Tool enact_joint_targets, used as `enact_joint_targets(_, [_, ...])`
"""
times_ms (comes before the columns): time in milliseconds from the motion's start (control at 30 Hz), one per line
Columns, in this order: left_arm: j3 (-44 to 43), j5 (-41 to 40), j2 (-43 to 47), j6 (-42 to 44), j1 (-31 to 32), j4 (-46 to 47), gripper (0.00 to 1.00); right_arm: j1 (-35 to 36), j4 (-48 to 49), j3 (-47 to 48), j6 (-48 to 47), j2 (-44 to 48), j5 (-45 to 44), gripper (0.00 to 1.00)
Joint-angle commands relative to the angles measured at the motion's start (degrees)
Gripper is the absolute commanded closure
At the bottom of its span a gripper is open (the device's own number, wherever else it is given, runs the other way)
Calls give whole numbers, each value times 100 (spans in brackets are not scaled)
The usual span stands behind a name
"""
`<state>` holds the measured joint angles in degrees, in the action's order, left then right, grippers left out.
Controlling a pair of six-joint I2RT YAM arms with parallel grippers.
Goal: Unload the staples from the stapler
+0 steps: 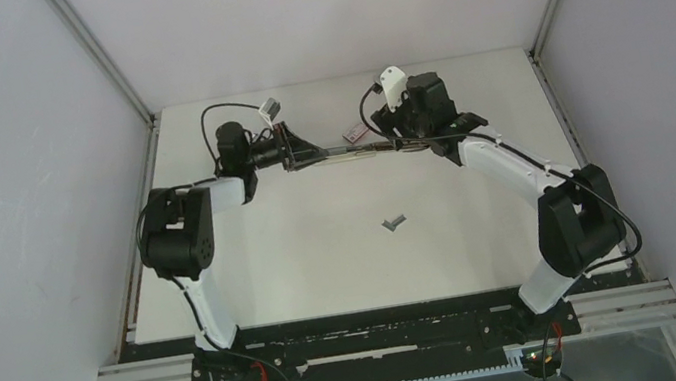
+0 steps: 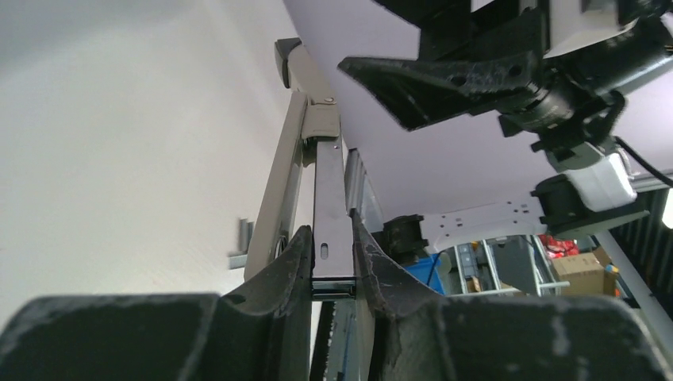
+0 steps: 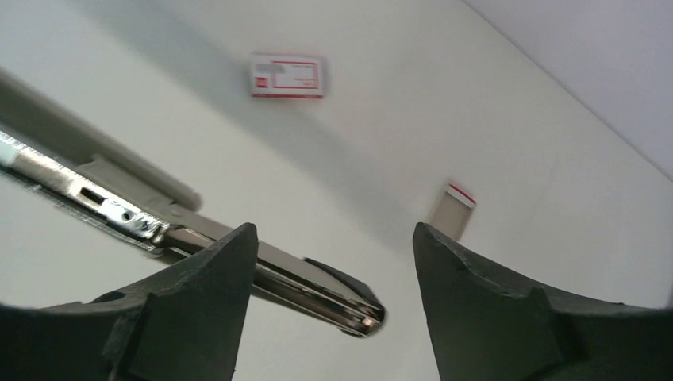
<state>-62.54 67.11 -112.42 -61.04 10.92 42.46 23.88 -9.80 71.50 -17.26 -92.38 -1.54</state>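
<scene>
The stapler [image 1: 349,153] is held off the table at the back, between the two arms, opened out into a beige arm and a metal magazine [image 2: 330,198]. My left gripper [image 1: 292,149] is shut on its near end [image 2: 332,250]. My right gripper [image 1: 397,141] is open around the stapler's far tip [image 3: 349,305], with the jaws wide apart and not touching it [image 3: 333,242]. The staples [image 1: 395,223], a small grey strip, lie on the table in the middle. They also show in the left wrist view [image 2: 242,242].
A small red-and-white box [image 1: 354,133] lies on the table at the back, also seen in the right wrist view [image 3: 287,75]. A second small reddish-edged piece [image 3: 454,208] lies near it. Grey walls close the table on three sides.
</scene>
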Motion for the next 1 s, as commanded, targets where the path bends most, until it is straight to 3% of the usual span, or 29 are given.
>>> enact_joint_targets(0, [67, 357, 107, -1364, 4, 2114, 100, -189, -174, 13, -219, 469, 1600, 26])
enact_joint_targets(167, [32, 449, -126, -2183, 17, 3257, 100, -370, -962, 282, -789, 555, 3035, 16])
enact_joint_targets(333, [33, 450, -81, -2014, 36, 3010, 100, -488, -1854, 726, -1201, 406, 3735, 13])
enact_joint_targets(400, [32, 393, 33, -1420, 40, 2183, 100, -518, -2174, 891, -1364, 309, 3909, 13])
enact_joint_targets(533, [-122, 13, 450, 990, 57, -959, 100, -567, -2615, 1169, -1495, 80, 4119, 12])
enact_joint_targets(633, [-443, -167, 587, 2368, 86, -2529, 100, -577, -3153, 1427, -1700, -142, 4396, 10])
enact_joint_targets(967, [-586, -185, 592, 3454, 131, -3314, 100, -551, -4625, 2261, -2446, -1036, 4828, 3])
